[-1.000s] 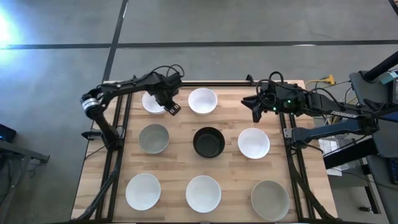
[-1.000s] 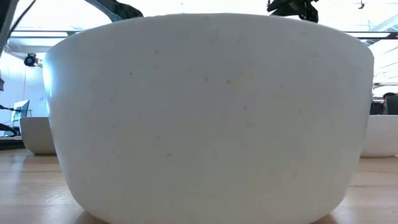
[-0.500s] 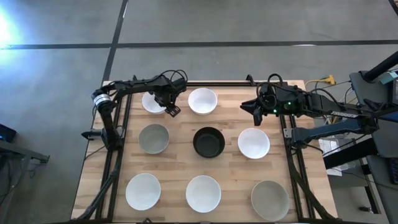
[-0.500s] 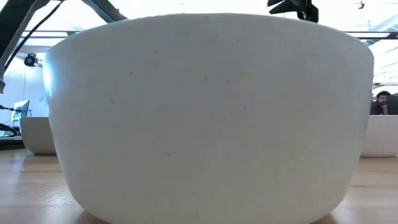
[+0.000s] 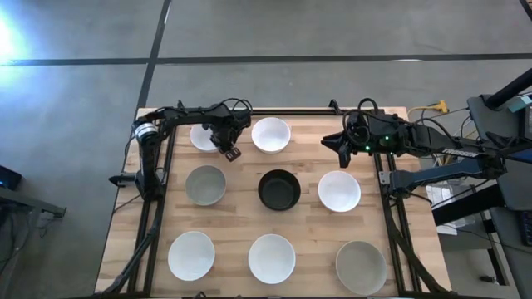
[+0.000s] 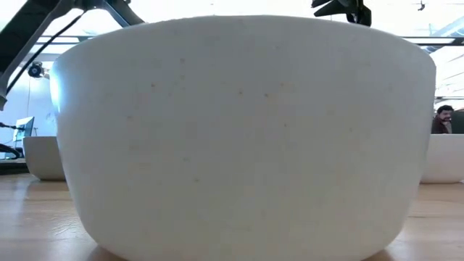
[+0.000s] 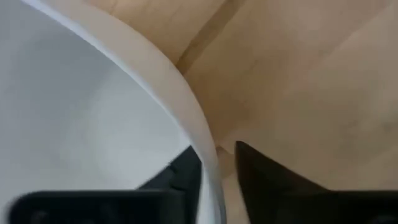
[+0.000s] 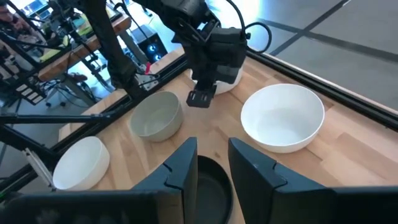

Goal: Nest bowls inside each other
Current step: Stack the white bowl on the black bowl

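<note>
High view: eight bowls spread over the wooden table [image 5: 162, 216] in three rows. Left gripper [image 5: 230, 151] at the 4 o'clock rim of the far-left white bowl [image 5: 202, 135]; white bowl [image 5: 271, 134] just to its 3 o'clock. Right gripper [image 5: 334, 143] hovering at 12 o'clock of another white bowl [image 5: 339, 190], black bowl [image 5: 279, 189] at centre.

Low view: nearly filled by one white bowl [image 6: 239, 130]; person [image 6: 444, 119] at 3 o'clock.

Left wrist view: fingers [image 7: 261, 180] straddling the bowl wall [image 7: 186, 118], one inside, one outside, narrowly apart.

Right wrist view: fingers [image 8: 249, 165] apart, over the black bowl [image 8: 211, 183].
</note>
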Controlling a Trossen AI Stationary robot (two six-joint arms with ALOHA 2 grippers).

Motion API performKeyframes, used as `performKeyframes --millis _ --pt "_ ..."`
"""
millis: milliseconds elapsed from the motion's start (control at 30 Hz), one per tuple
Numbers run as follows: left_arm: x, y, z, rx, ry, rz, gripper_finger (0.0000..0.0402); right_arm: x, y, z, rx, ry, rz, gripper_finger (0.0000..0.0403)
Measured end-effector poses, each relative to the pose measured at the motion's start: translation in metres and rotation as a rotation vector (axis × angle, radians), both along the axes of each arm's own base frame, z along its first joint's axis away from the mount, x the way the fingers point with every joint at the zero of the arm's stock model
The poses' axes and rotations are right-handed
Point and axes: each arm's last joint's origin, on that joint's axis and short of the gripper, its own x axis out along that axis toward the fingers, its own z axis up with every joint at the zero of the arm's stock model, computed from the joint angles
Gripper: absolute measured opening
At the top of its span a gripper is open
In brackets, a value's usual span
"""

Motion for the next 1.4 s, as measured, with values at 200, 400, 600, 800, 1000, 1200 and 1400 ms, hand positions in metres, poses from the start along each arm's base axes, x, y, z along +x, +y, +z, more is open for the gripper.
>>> performKeyframes --millis 200,400,600,800,1000,1200,1400 --pt "-0.003 -0.003 0.012 0.022 -0.013 -0.032 0.0005 0.0 0.0 0.0 0.0 0.0 0.0 0.0086" --pt "-0.009 -0.015 0.041 0.085 -0.034 -0.088 0.0001 0.0 0.0 0.0 -0.001 -0.002 0.0 0.0086" --pt "-0.018 -0.046 0.095 0.17 -0.188 -0.239 0.0001 0.001 0.0 0.001 -0.008 -0.01 -0.006 0.0086" --pt "-0.028 -0.103 0.149 0.208 -0.451 -0.637 0.0 0.001 -0.001 0.002 -0.031 -0.017 0.0 0.0086" --pt "-0.026 -0.164 0.18 0.33 -0.647 -1.137 0.0 0.001 -0.002 0.002 -0.043 -0.014 -0.023 0.0086" --pt "-0.007 -0.197 0.176 0.47 -0.562 -1.409 0.0 0.001 -0.002 0.002 -0.043 -0.013 -0.022 0.0086" --pt "0.031 -0.213 0.158 0.502 -0.407 -1.6 0.0 0.001 -0.002 0.002 -0.017 -0.019 -0.034 0.0086"
